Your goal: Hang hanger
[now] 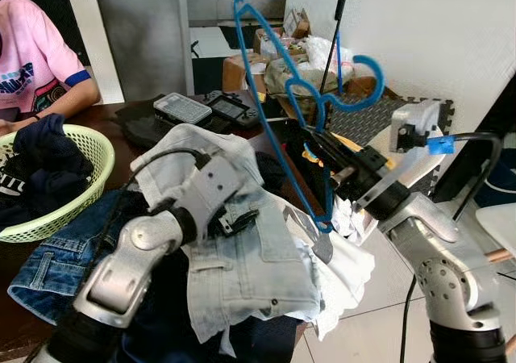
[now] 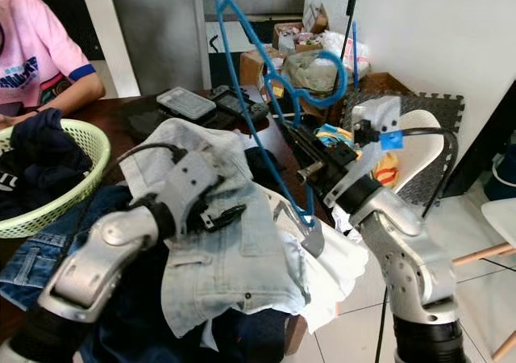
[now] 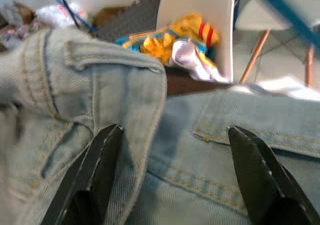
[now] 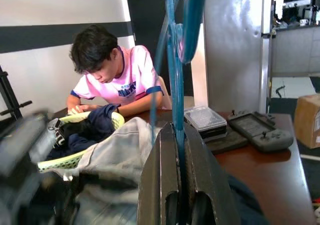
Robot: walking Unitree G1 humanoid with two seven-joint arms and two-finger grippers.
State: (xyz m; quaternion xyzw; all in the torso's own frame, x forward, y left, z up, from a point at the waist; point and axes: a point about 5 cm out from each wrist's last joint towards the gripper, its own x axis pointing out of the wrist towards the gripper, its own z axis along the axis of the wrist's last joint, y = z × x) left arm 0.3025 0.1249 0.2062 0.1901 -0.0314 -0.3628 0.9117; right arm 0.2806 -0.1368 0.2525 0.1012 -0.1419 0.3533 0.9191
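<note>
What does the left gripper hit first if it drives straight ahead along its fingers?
Most likely the light denim garment: the left gripper is open, fingertips just over the folded fabric. Beyond lie the table edge and a white chair, though depth is unclear.

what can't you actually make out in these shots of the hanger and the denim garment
- Any rail or rod to hang on: none can be made out.
- Gripped part of the blue hanger: in the head views, hidden behind the right end effector shut on it.
- Left end effector: open above the light denim garment; blur in the left wrist view hides whether it touches them.
- Green basket: cut off by the left edge.
</note>
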